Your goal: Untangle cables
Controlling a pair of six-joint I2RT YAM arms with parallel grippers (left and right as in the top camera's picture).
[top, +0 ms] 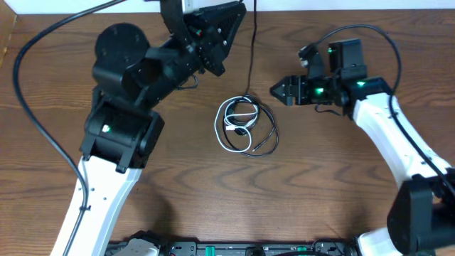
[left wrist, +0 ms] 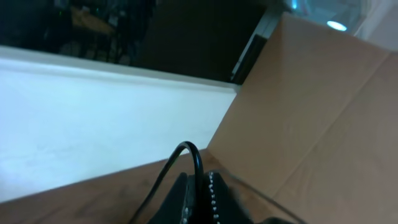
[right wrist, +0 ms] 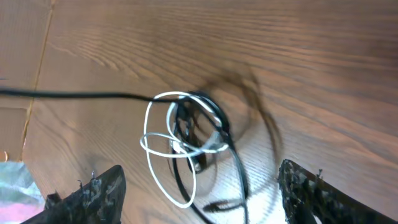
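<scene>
Dark serrated fingers (right wrist: 93, 193) of the right claw (right wrist: 202, 186) frame its wrist view, spread wide with nothing between them and facing the cables. There the white cable (right wrist: 163, 149) and black cable (right wrist: 239, 177) lie looped through each other at mid-counter (top: 320, 199). Bare wood is open on the near side and on both flanks. One black strand runs from the coil toward the far edge, where its end is cut off. Up by the white wall (left wrist: 93, 118) the left claw (left wrist: 200, 196) is pressed together; its tips are blurred and partly out of frame.
</scene>
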